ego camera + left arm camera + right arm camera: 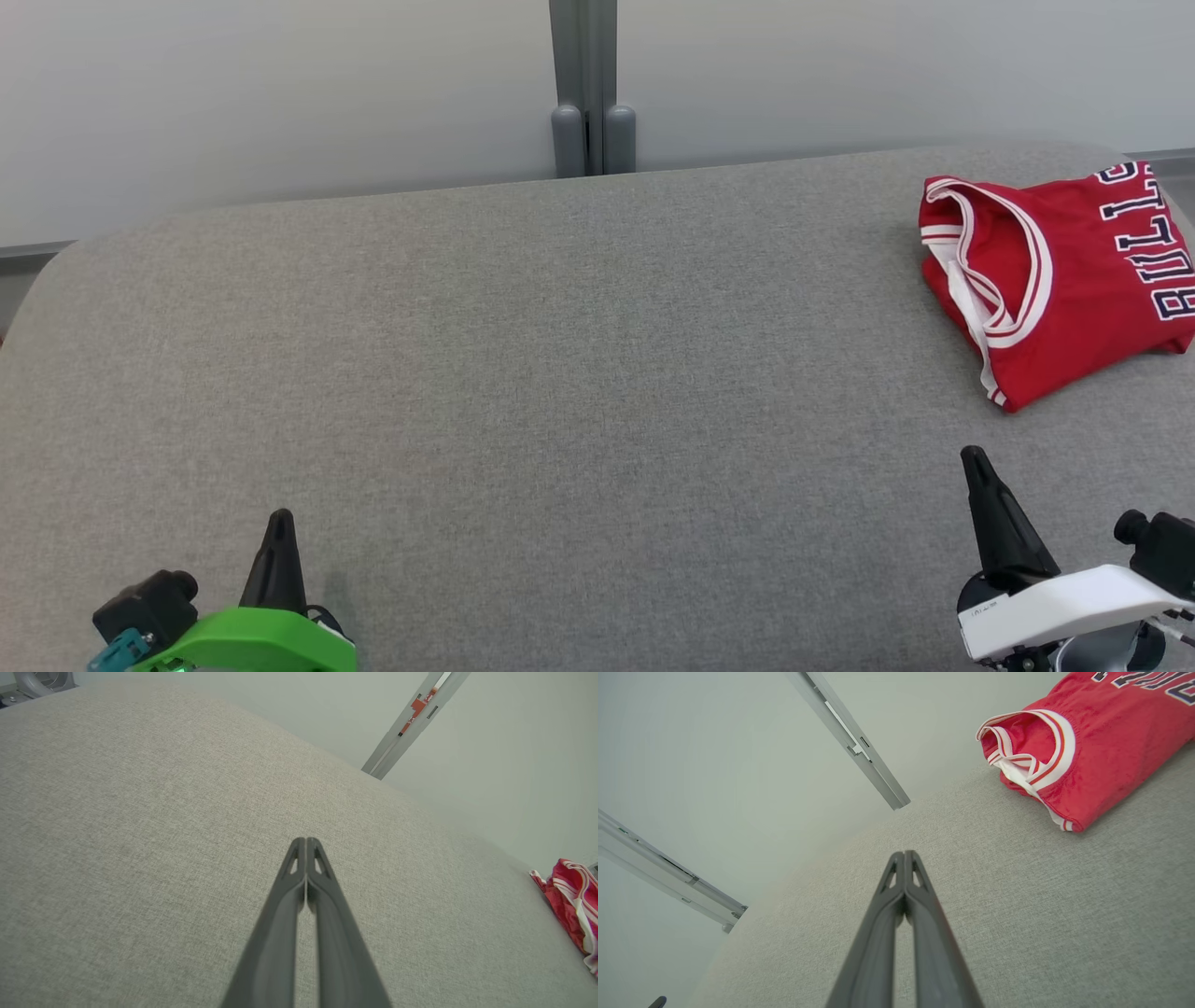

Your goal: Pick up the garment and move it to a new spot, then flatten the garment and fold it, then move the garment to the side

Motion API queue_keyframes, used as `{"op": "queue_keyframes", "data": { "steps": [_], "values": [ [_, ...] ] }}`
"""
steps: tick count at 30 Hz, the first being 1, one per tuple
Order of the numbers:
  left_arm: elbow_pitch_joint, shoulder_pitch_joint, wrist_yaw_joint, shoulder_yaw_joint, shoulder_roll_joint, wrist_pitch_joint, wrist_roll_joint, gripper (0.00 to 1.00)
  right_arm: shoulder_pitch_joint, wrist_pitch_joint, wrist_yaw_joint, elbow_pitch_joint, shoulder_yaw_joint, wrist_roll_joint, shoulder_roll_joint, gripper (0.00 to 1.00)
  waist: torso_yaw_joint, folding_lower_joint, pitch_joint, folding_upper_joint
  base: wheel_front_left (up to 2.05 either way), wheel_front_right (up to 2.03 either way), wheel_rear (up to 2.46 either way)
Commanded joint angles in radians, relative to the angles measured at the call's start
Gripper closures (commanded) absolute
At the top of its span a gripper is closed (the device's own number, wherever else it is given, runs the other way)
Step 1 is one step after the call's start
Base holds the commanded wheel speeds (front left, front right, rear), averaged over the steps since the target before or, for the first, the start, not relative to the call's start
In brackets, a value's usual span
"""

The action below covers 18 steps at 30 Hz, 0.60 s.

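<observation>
head view: jersey [1064, 280] lies folded, likely finished; left gripper [280, 523] and right gripper [976, 462] hang clear of it, pressed together, empty.

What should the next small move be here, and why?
Probably open the shut right claw and reach toward the jersey. It lies folded at the far right of the table, untouched, nearest that claw; the left claw, also shut and empty, is farther.

We hold our left gripper [279, 525] over the grey padded table's [579, 373] near left corner and our right gripper [974, 463] near its right edge, both pointing forward, fingers pressed together, empty.
</observation>
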Motion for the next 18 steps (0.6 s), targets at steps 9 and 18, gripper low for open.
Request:
{"op": "queue_keyframes", "data": {
  "steps": [9, 18],
  "values": [
    [-0.010, -0.049, -0.031, 0.041, -0.012, 0.036, -0.141, 1.00, -0.055, 0.014, 0.000, 0.031, -0.004, 0.158, -0.010, 1.00, 0.001, 0.0000, -0.002, 0.0000, 0.00, 0.00, 0.00],
    [-0.008, -0.062, -0.052, 0.069, -0.024, 0.065, -0.248, 1.00, -0.083, 0.024, 0.000, 0.066, -0.005, 0.279, -0.012, 1.00, 0.002, 0.0000, -0.004, 0.0000, 0.00, 0.00, 0.00]
  ]
}}
